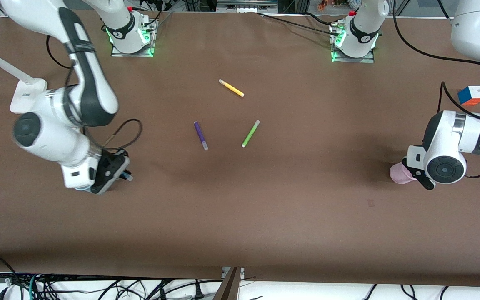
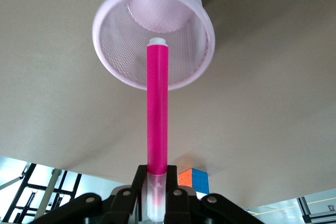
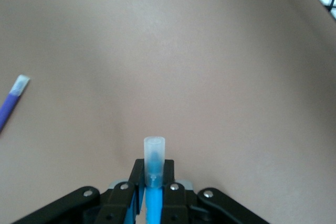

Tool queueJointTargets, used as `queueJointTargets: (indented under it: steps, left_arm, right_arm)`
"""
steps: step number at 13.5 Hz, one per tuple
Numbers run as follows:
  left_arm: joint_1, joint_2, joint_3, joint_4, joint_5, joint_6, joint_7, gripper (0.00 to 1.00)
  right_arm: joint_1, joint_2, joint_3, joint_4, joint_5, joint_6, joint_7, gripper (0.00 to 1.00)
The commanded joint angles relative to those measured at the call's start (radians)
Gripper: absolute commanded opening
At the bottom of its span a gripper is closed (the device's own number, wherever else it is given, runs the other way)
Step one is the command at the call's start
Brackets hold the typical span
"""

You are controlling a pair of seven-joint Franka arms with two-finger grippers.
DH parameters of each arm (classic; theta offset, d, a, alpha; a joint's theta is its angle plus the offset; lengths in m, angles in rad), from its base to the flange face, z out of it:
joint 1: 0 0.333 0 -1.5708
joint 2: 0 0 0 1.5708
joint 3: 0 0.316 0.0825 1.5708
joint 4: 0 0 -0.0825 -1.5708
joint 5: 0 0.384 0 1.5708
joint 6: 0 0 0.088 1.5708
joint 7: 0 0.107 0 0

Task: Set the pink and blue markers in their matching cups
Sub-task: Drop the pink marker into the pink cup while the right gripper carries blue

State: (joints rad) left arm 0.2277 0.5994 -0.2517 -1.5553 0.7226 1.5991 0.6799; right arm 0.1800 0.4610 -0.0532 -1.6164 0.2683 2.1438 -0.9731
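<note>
Brown table [image 1: 240, 200] holding purple, green, yellow markers; pink cup [image 1: 399, 173] under left gripper [image 1: 421, 177]. Pinched by its cap, pink marker [image 2: 157, 108] aimed into that cup for dropping. Clamped in right gripper [image 3: 153, 182]: blue marker [image 3: 154, 171], cap forward.

Arm shells: glossy white rounded links on both arms, with dark grey, nearly black panels along some segments and at the joints.
Joint caps: round dark grey discs at the ends of the elbow and wrist housings, ringed in white.
Bases: white columns banded in black, standing on square metal plates that glow green along their edges; a small red part sits on top of each.
Cables: thin black leads loop from each wrist and trail from the bases.
Markings: small white lettering on a black band of the left arm's forearm, too small to read.
left gripper [image 2: 157, 203]: black, with silver screw heads.
right gripper [image 3: 154, 198]: black, silver screws, blue parts.
</note>
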Motion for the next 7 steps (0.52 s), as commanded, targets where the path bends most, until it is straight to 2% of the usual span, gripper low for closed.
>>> queueJointTargets:
  steps: [1, 2, 3, 5, 7]
  left_arm:
    - [-0.008, 0.059, -0.003, 0.078, 0.069, -0.034, 0.02, 0.0]
    - [-0.014, 0.069, -0.003, 0.078, 0.073, -0.034, 0.02, 0.0]
    - [-0.027, 0.077, -0.003, 0.078, 0.072, -0.034, 0.018, 0.23]
    - [-0.03, 0.071, -0.003, 0.083, 0.069, -0.034, 0.018, 1.0]
    - [-0.033, 0.062, -0.014, 0.099, 0.055, -0.039, 0.017, 1.0]
  right_arm:
    - [-0.086, 0.004, 0.016, 0.027, 0.133, -0.051, -0.201, 0.0]
    - [-0.117, 0.007, 0.016, 0.027, 0.17, -0.067, -0.263, 0.0]
    - [-0.144, 0.011, 0.018, 0.029, 0.192, -0.074, -0.321, 0.0]
    - [-0.177, 0.021, 0.018, 0.029, 0.254, -0.079, -0.434, 0.0]
    - [-0.204, 0.041, 0.018, 0.032, 0.334, -0.081, -0.545, 0.0]
